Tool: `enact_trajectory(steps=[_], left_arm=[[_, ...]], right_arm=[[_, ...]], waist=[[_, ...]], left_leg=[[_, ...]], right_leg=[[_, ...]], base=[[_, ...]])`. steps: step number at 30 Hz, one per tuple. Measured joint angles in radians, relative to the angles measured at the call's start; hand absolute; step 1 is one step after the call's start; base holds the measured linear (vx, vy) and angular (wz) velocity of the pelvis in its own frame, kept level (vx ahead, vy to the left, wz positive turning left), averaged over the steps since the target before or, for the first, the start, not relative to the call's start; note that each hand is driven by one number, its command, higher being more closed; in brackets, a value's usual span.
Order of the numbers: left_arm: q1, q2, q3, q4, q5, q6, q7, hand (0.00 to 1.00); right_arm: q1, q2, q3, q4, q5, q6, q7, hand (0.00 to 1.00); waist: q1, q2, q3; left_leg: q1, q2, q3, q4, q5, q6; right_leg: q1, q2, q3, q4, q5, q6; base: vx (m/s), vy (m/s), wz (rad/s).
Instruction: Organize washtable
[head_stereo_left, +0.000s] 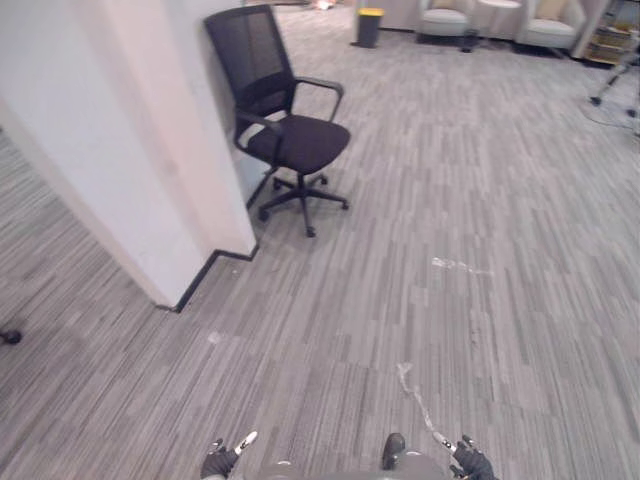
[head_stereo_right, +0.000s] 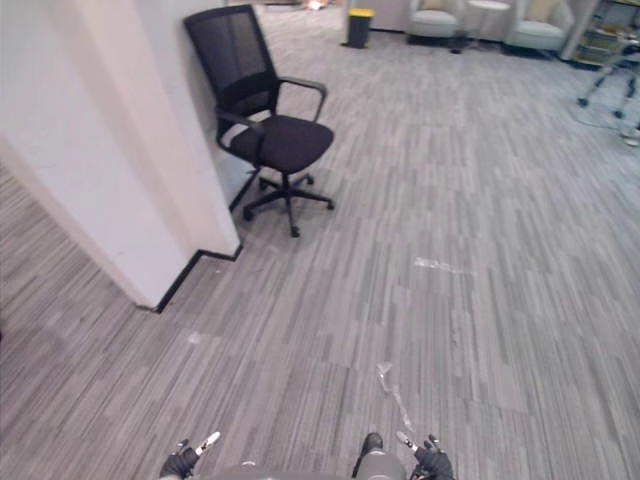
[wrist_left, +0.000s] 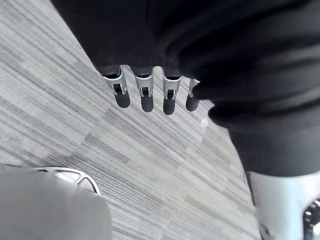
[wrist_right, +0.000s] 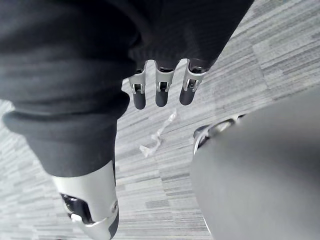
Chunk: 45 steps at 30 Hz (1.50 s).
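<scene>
Left hand (wrist_left: 146, 97) and right hand (wrist_right: 162, 92) hang with fingers straight above grey carpet (head_stereo_left: 480, 200).

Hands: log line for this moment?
left hand open, empty | right hand open, empty | black office chair beside white wall | grey carpet ahead

Soft, even indoor light fills the room, and the carpeted floor (head_stereo_left: 450, 300) looks bright with no glare. The white pillar (head_stereo_left: 120, 150) is the brightest thing, nearly washed out on its broad face. The black chair (head_stereo_left: 285, 120) casts only a faint, diffuse shadow beneath its seat. In the wrist views, the left hand (wrist_left: 145, 95) and right hand (wrist_right: 162, 89) catch pale highlights on their silver fingers, below dark covers with little detail.
</scene>
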Motion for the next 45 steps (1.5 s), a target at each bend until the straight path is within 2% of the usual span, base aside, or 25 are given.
enact_trajectory(steps=[2,6,9,12,15,16,17,18,19,20,21,22,27,29,30,31,33,35,36,37,38,40,41,44,45], left_arm=[[-0.017,0.01,-0.01,0.003,0.022,0.002,-0.001,0.0],[-0.07,0.012,-0.067,0.019,0.057,0.007,-0.02,0.0],[-0.081,-0.004,-0.073,0.019,0.055,0.006,-0.024,0.0],[-0.075,-0.022,-0.068,0.038,0.054,0.006,-0.024,0.0],[-0.059,-0.015,-0.043,0.044,0.048,0.006,-0.019,0.0],[-0.058,-0.016,-0.032,0.046,0.038,0.006,-0.019,0.0],[-0.061,-0.016,-0.023,0.045,0.031,0.005,-0.018,0.0],[-0.062,-0.015,-0.02,0.043,0.013,0.003,-0.019,0.0],[-0.062,-0.016,-0.014,0.037,0.007,0.003,-0.022,0.0],[-0.069,-0.012,-0.015,0.019,-0.01,-0.003,-0.02,0.0],[-0.071,-0.01,-0.016,0.011,-0.024,-0.008,-0.019,0.0],[-0.07,-0.01,-0.017,0.006,-0.027,-0.013,-0.019,0.0],[-0.071,-0.013,0.012,-0.003,-0.036,-0.022,-0.021,0.0],[-0.057,-0.023,0.094,0.002,-0.045,-0.016,-0.021,0.0],[-0.052,-0.024,0.116,0.002,-0.046,-0.014,-0.021,0.0],[-0.048,-0.029,0.149,0.001,-0.05,-0.009,-0.021,0.0],[-0.049,-0.037,0.193,0.001,-0.07,-0.006,-0.022,0.0],[-0.035,-0.036,0.208,0.006,-0.094,0.007,-0.024,0.0],[-0.027,-0.035,0.205,0.007,-0.094,0.008,-0.024,0.0],[-0.007,-0.026,0.191,0.008,-0.093,0.015,-0.028,0.0],[0.007,-0.018,0.188,0.012,-0.089,0.02,-0.035,0.0],[0.004,-0.018,0.189,0.009,-0.087,0.022,-0.041,0.0],[0.001,-0.021,0.189,0.006,-0.088,0.023,-0.042,0.0],[-0.023,-0.032,0.191,-0.004,-0.086,0.023,-0.041,0.0],[-0.05,-0.04,0.186,-0.004,-0.081,0.022,-0.038,0.0]], right_arm=[[0.0,0.013,-0.009,-0.012,0.005,0.006,0.005,0.0],[0.0,0.029,-0.019,-0.005,0.005,0.01,0.006,0.0],[-0.01,0.027,-0.039,0.017,0.003,0.01,0.007,0.0],[-0.041,-0.027,-0.053,0.097,-0.007,0.011,0.007,0.0],[-0.056,-0.051,-0.054,0.16,-0.006,0.015,0.006,0.0],[-0.057,-0.056,-0.052,0.164,-0.007,0.016,0.006,0.0],[-0.056,-0.055,-0.043,0.172,-0.007,0.015,0.007,0.0],[-0.058,-0.058,-0.022,0.182,-0.008,0.014,0.007,0.0],[-0.059,-0.061,-0.001,0.189,-0.01,0.012,0.007,0.0],[-0.074,-0.073,0.017,0.208,-0.016,0.013,0.006,0.0],[-0.078,-0.085,0.022,0.212,-0.018,0.014,0.006,0.0],[-0.08,-0.089,0.022,0.213,-0.02,0.014,0.006,0.0],[-0.11,-0.076,-0.013,0.216,-0.036,0.015,0.002,0.0],[-0.116,-0.051,-0.017,0.199,-0.037,0.016,0.001,0.0],[-0.116,-0.041,-0.015,0.191,-0.037,0.015,0.001,0.0],[-0.116,-0.024,-0.01,0.173,-0.038,0.014,0.002,0.0],[-0.123,0.004,-0.008,0.158,-0.038,0.011,0.007,0.0],[-0.12,0.023,-0.015,0.159,-0.038,0.008,0.008,0.0],[-0.119,0.023,-0.015,0.157,-0.038,0.005,0.009,0.0],[-0.119,0.019,-0.015,0.158,-0.042,0.0,0.009,0.0],[-0.12,0.008,-0.014,0.161,-0.045,-0.008,0.01,0.0],[-0.113,-0.004,-0.015,0.164,-0.047,-0.008,0.01,0.0],[-0.113,-0.006,-0.015,0.157,-0.048,-0.01,0.011,0.0],[-0.11,-0.006,-0.013,0.116,-0.047,-0.012,0.012,0.0],[-0.101,-0.007,-0.012,0.089,-0.046,-0.011,0.011,0.0]], waist=[[-0.004,0.002,-0.004],[-0.005,-0.02,-0.006],[-0.014,-0.026,-0.014],[-0.011,0.021,-0.05],[-0.007,0.034,-0.058],[-0.006,0.033,-0.057],[-0.007,0.024,-0.047],[-0.008,0.011,-0.032],[-0.007,0.003,-0.021],[-0.004,0.004,0.0],[-0.002,0.01,0.014],[-0.001,0.012,0.017],[0.05,0.028,0.027],[0.06,0.019,0.035],[0.064,0.011,0.035],[0.079,-0.001,0.031],[0.094,-0.036,0.035],[0.111,-0.058,0.028],[0.11,-0.06,0.029],[0.105,-0.068,0.029],[0.099,-0.059,0.037],[0.087,-0.05,0.041],[0.069,-0.04,0.041],[0.048,-0.033,0.043],[0.05,-0.026,0.045]], left_leg=[[0.001,0.026,0.053,0.002,0.002,-0.003],[0.001,0.091,0.126,-0.009,0.031,-0.05],[0.024,0.12,0.173,-0.057,0.076,-0.106],[0.066,0.138,0.226,-0.213,0.189,-0.163],[0.101,0.173,0.243,-0.235,0.27,-0.187],[0.102,0.191,0.239,-0.211,0.274,-0.184],[0.068,0.26,0.205,-0.05,0.274,-0.154],[-0.005,0.302,0.123,0.115,0.281,-0.035],[-0.067,0.312,0.02,0.228,0.255,-0.007],[-0.178,0.27,-0.147,0.399,0.204,-0.06],[-0.248,0.213,-0.194,0.474,0.174,-0.088],[-0.275,0.188,-0.189,0.474,0.169,-0.08],[-0.387,0.016,-0.102,0.085,0.175,-0.073],[-0.383,-0.032,-0.129,-0.114,0.253,-0.004],[-0.376,-0.04,-0.129,-0.12,0.286,0.008],[-0.369,-0.059,-0.126,-0.11,0.308,0.059],[-0.376,-0.079,-0.125,-0.035,0.221,0.088],[-0.342,-0.106,-0.138,0.047,0.107,0.099],[-0.324,-0.112,-0.14,0.064,0.079,0.1],[-0.274,-0.127,-0.137,0.09,0.031,0.1],[-0.208,-0.134,-0.141,0.096,0.0,0.11],[-0.104,-0.134,-0.167,0.058,-0.013,0.115],[-0.045,-0.131,-0.188,0.005,-0.011,0.112],[0.046,-0.126,-0.22,-0.057,-0.011,0.074],[0.096,-0.115,-0.245,-0.056,-0.031,0.035]], right_leg=[[-0.016,-0.036,-0.065,0.094,-0.034,-0.037],[-0.012,-0.057,-0.08,0.196,-0.146,-0.019],[-0.018,-0.068,-0.045,0.178,-0.181,0.036],[-0.034,0.051,-0.004,0.075,-0.16,0.005],[0.001,0.137,0.032,-0.013,-0.138,-0.026],[0.015,0.154,0.035,-0.03,-0.137,-0.028],[0.058,0.185,0.043,-0.06,-0.149,-0.045],[0.091,0.198,0.053,-0.078,-0.159,-0.052],[0.113,0.206,0.052,-0.091,-0.171,-0.045],[0.152,0.21,0.051,-0.106,-0.181,-0.053],[0.189,0.211,0.058,-0.126,-0.184,-0.06],[0.203,0.21,0.061,-0.137,-0.184,-0.061],[0.241,0.217,0.105,-0.201,-0.181,-0.044],[0.284,0.215,0.113,-0.213,-0.201,-0.007],[0.293,0.208,0.117,-0.212,-0.211,0.003],[0.305,0.19,0.122,-0.205,-0.238,0.023],[0.298,0.16,0.126,-0.137,-0.296,0.051],[0.201,0.085,0.159,0.234,-0.368,0.102],[0.153,0.063,0.18,0.372,-0.355,0.12],[0.057,0.027,0.231,0.673,-0.271,0.18],[-0.003,0.019,0.252,0.87,-0.218,0.204],[-0.065,0.021,0.22,0.987,-0.216,0.167],[-0.113,0.027,0.18,0.964,-0.239,0.126],[-0.214,-0.001,0.121,0.816,-0.266,0.08],[-0.254,-0.02,0.108,0.694,-0.273,0.063]], base=[[-0.02,-0.084,-0.88],[0.08,-0.189,-0.7],[0.14,-0.225,-0.56],[0.18,-0.324,-0.61],[0.15,-0.242,-0.64],[0.15,-0.248,-0.41],[0.15,-0.338,-0.21],[0.12,-0.292,-0.12],[0.06,-0.277,-0.03],[0.06,-0.169,-0.03],[0.08,-0.176,-0.07],[0.08,-0.029,-0.19],[0.17,0.065,-0.38],[0.34,0.133,-0.16],[0.42,0.136,-0.05],[0.45,0.129,0.0],[0.55,0.148,0.12],[0.54,0.17,0.24],[0.51,0.178,0.2],[0.49,0.127,0.21],[0.5,0.102,0.24],[0.53,0.042,0.36],[0.53,0.023,0.39],[0.53,-0.036,0.34],[0.42,-0.088,0.31]])
